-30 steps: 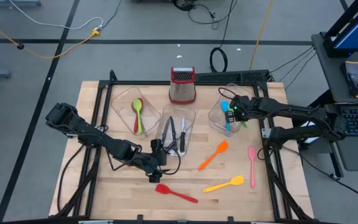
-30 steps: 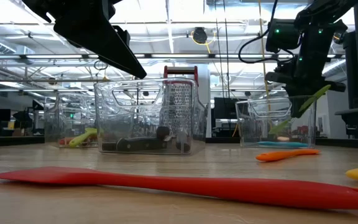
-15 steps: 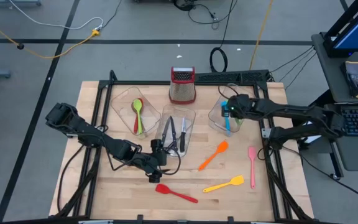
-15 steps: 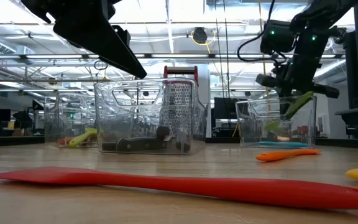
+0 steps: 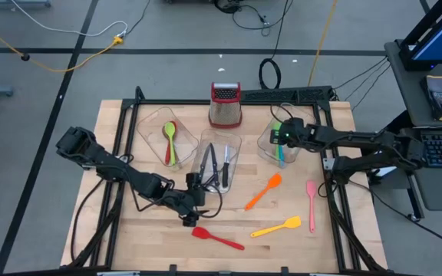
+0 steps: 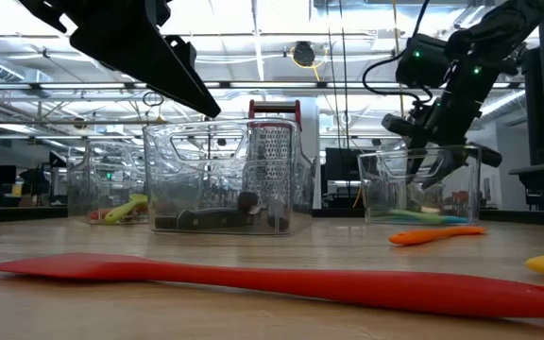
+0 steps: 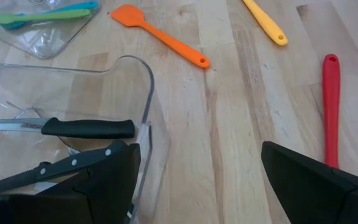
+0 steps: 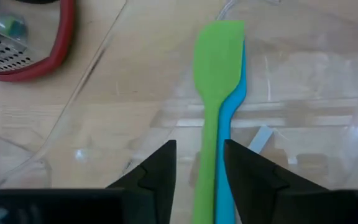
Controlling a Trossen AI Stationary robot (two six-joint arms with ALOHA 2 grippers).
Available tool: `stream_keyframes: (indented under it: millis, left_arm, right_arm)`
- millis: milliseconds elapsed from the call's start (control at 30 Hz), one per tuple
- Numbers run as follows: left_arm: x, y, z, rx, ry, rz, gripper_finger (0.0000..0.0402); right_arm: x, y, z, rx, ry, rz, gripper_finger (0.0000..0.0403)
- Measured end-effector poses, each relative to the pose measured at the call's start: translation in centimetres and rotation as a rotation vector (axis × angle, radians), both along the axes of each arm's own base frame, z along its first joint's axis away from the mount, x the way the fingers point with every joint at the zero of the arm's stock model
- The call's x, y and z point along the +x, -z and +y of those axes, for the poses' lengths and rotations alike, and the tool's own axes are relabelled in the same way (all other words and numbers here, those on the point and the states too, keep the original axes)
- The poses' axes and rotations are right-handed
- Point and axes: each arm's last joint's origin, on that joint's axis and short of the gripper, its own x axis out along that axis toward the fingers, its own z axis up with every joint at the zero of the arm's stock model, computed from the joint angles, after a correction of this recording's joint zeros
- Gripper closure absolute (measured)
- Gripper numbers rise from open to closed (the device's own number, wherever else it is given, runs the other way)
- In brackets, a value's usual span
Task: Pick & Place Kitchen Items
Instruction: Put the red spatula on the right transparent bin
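The right gripper (image 5: pixel 281 136) hangs over the right tub (image 5: pixel 267 147), its fingers a little apart either side of the handle of the green spatula (image 8: pixel 215 81), which lies in the tub on top of a blue spatula (image 8: pixel 234 106). Whether the pads touch the handle I cannot tell from the wrist view — the gap looks only just wider than the handle. That is the main risk: if the jaws are not clear of it when the arm lifts, the green spatula could be dragged up or tipped over the tub's rim, and a finger catching the thin wall could shove the tub toward the grater (image 5: pixel 225 105). The left gripper (image 5: pixel 188 207) is spread wide and holds nothing, poised well above the table at the near end of the middle tub (image 5: pixel 234 167), close to the red spatula (image 5: pixel 217 238). In its wrist view one finger sits right by that tub's wall, with the knives (image 7: pixel 73 128) inside — a slanting reach down from here could knock the tub or slide the red spatula away instead of catching it. The orange spatula (image 5: pixel 264 191), the yellow one (image 5: pixel 276 227) and the pink one (image 5: pixel 311 205) lie loose on the table, not yet put away.
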Motion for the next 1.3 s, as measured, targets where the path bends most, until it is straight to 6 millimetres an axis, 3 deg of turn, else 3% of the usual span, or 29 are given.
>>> stream_keyframes:
  millis: [133,300,667,1133,1300]
  left_arm:
    - [-0.2,0.0,-0.4,-0.009,0.004,0.000,0.0066]
    - [-0.5,0.1,-0.9,-0.014,0.018,0.008,0.0066]
    - [-0.6,0.1,-1.1,-0.021,0.019,0.007,0.0066]
    - [-0.6,0.0,-1.1,-0.171,-0.112,0.001,0.0066]
    - [-0.6,0.0,-1.1,-0.184,-0.124,0.000,0.0066]
  right_arm:
    - [-0.3,-0.7,0.2,-0.016,-0.021,-0.024,0.0263]
    - [-1.4,-2.3,0.9,-0.001,-0.115,-0.089,0.0280]
    - [-3.8,-5.5,4.0,-0.108,-0.462,-0.200,0.0395]
    - [-4.1,-6.8,8.2,-0.252,-0.928,-0.250,0.0401]
    - [-3.7,-7.1,9.2,-0.242,-0.974,-0.308,0.0399]
